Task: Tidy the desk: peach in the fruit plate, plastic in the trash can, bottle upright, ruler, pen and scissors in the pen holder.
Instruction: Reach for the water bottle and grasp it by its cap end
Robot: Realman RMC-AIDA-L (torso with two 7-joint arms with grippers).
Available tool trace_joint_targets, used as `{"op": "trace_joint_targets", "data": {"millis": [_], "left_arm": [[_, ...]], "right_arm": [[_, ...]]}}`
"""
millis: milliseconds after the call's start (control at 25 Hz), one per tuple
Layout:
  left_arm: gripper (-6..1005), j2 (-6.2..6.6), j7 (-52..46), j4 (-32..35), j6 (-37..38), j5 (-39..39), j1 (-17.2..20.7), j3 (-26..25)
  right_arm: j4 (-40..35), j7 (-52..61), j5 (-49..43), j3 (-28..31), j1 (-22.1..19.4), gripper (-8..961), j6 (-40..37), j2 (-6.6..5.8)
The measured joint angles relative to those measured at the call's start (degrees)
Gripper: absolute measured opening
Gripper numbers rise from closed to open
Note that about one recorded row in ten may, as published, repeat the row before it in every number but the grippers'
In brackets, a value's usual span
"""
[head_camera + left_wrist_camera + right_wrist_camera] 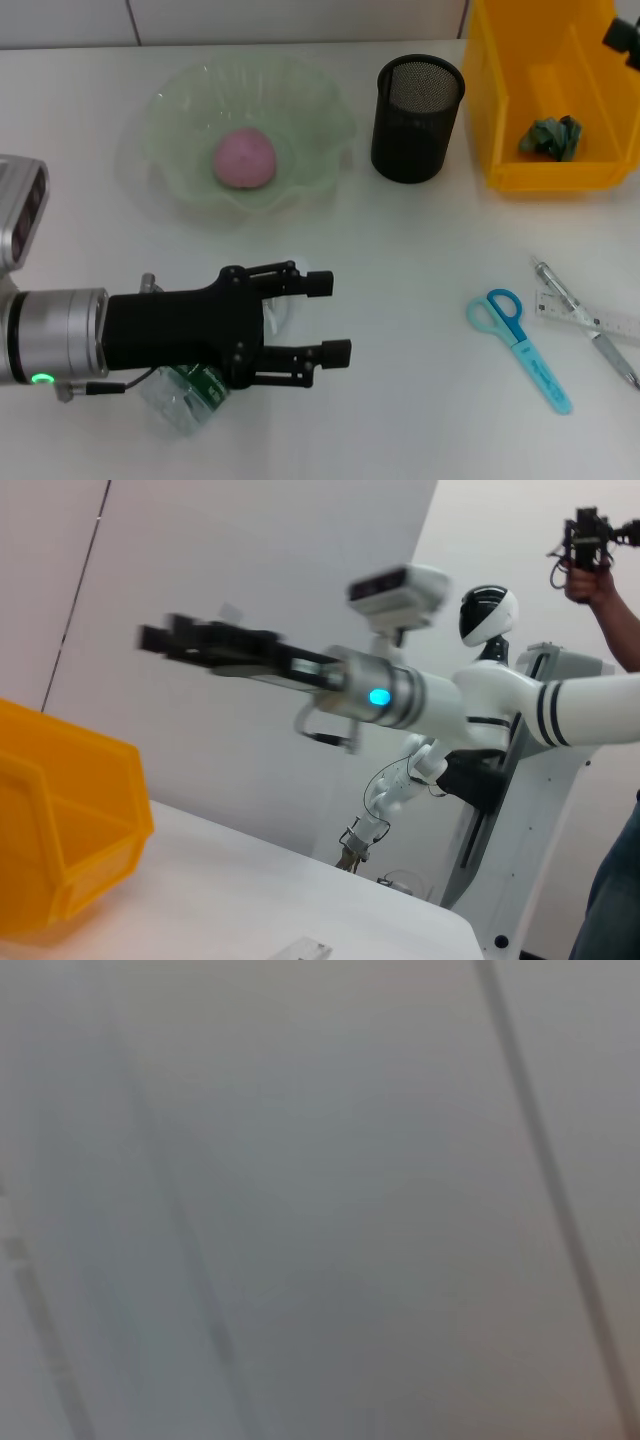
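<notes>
Bottle lies on its side near the tabletop's front-left corner, mostly hidden under the left pincer, whose fingers stand wide apart and hold nothing. Clear and round, it may roll or slip out if the fingers close off-centre. Peach sits in the fruit plate and plastic in the trash can; scissors, pen and ruler wait by the right edge, pen holder behind. Whether the right pincer is open I cannot tell.

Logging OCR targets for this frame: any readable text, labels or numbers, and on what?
None is legible.
Bottle: green label, print blurred and partly under the left gripper.
Ruler: markings too small to read.
Scissors: marks on the blue sheath, unreadable.
</notes>
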Motion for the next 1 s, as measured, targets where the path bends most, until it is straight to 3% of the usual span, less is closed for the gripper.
{"op": "trace_joint_targets", "data": {"millis": [240,360,440,560,600,720,840,960,1000], "left_arm": [[826,0.08,-6.76,5.05,-0.52,0.34,0.35,-0.15],[826,0.16,-8.54,6.38,-0.61,0.39,0.38,-0.15],[826,0.24,-9.75,7.02,-0.86,0.43,0.40,-0.14],[826,1.11,-22.84,12.46,-3.30,3.42,-0.08,-0.12],[826,1.11,-22.84,12.46,-3.30,3.42,-0.08,-0.12],[825,1.16,-39.21,20.88,-6.00,11.97,-2.05,-0.12],[825,-0.02,-49.75,28.90,-7.46,19.65,-3.79,0.60],[825,-0.26,-55.72,31.95,-9.30,23.34,-5.24,3.05],[825,-0.25,-62.59,33.60,-12.81,27.50,-7.15,7.32]], "right_arm": [[-0.94,-1.32,-6.46,-0.52,-3.11,715,-15.01,-3.51],[-4.81,-1.66,-14.92,-0.50,-3.45,767,-20.32,-4.25],[-7.75,-3.13,-21.31,-0.37,-3.51,784,-23.19,-4.06],[-9.21,-6.70,-27.66,0.00,-3.75,784,-25.30,-2.90],[-8.66,-8.47,-28.79,0.03,-3.94,784,-25.38,-2.41],[-5.30,-13.73,-30.65,0.13,-4.58,784,-25.04,-1.17],[-0.08,-18.92,-30.65,1.21,-5.01,784,-24.36,-0.68],[5.42,-23.82,-30.59,4.17,-5.08,784,-24.00,-0.64],[7.00,-25.30,-30.58,5.18,-5.08,784,-24.01,-0.68]]}}
